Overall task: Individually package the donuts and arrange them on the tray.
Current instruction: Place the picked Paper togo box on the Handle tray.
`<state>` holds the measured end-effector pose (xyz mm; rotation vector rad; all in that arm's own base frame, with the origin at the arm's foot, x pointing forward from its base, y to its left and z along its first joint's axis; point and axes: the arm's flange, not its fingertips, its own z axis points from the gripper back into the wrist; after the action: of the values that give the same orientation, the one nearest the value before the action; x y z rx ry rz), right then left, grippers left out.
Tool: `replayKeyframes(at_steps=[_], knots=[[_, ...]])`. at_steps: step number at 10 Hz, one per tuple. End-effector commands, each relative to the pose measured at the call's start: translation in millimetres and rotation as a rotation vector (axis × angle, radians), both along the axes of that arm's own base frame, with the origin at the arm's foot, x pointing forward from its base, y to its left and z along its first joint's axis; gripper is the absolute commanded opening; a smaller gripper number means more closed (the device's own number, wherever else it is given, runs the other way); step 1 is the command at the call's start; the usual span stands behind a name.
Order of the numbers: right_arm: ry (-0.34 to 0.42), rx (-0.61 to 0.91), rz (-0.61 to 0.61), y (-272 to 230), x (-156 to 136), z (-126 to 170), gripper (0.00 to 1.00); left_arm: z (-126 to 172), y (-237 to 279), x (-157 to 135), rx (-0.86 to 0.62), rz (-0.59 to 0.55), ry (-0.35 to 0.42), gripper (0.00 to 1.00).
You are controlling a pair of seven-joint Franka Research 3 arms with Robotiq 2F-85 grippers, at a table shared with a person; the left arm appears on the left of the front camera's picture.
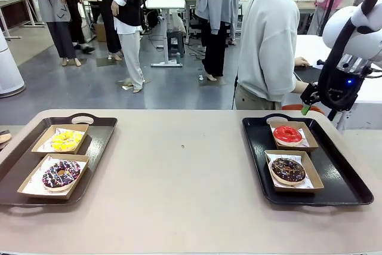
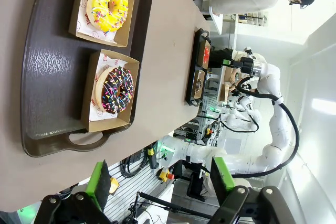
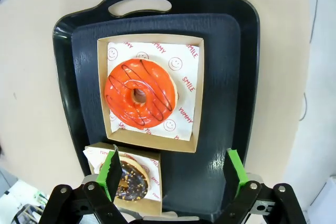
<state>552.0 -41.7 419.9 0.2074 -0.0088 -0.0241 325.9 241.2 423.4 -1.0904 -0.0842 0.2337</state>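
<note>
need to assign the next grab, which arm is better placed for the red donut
Right. The right gripper hangs open above the black tray, with the red donut in its box just ahead of its fingers. The left gripper is open off to the side of the other tray, tilted away from it.

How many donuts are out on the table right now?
4: yellow donut and sprinkled chocolate donut on the left tray; red donut and chocolate donut on the right tray.
</note>
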Motion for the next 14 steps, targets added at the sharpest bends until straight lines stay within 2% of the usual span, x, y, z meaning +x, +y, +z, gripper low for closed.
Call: replayKeyframes(at_steps=[1, 8, 9, 10, 12, 14], knots=[[-0.010, -0.003, -0.010, -0.6, 4.3, 0.1, 1.00, 0.5, -0.9, -3.5, 0.006, 0.004, -0.013, 1.00], [-0.002, 0.000, 0.000, 0.0, 0.4, 0.9, 1.00, 0.5, -0.9, -3.5, 0.006, 0.004, -0.013, 1.00], [-0.072, 0.179, 0.008, -6.7, -26.7, 38.7, 1.00, 0.5, -0.9, -3.5, 0.006, 0.004, -0.013, 1.00], [-0.134, 0.364, -0.022, -20.6, -35.6, 75.2, 1.00, 0.5, -0.9, -3.5, 0.006, 0.004, -0.013, 1.00], [-0.173, 0.714, -0.173, -74.7, -41.2, 125.2, 1.00, 0.5, -0.9, -3.5, 0.006, 0.004, -0.013, 1.00], [-0.153, 0.952, -0.225, -129.9, -71.2, 139.6, 1.00, 0.5, -0.9, -3.5, 0.006, 0.004, -0.013, 1.00]])
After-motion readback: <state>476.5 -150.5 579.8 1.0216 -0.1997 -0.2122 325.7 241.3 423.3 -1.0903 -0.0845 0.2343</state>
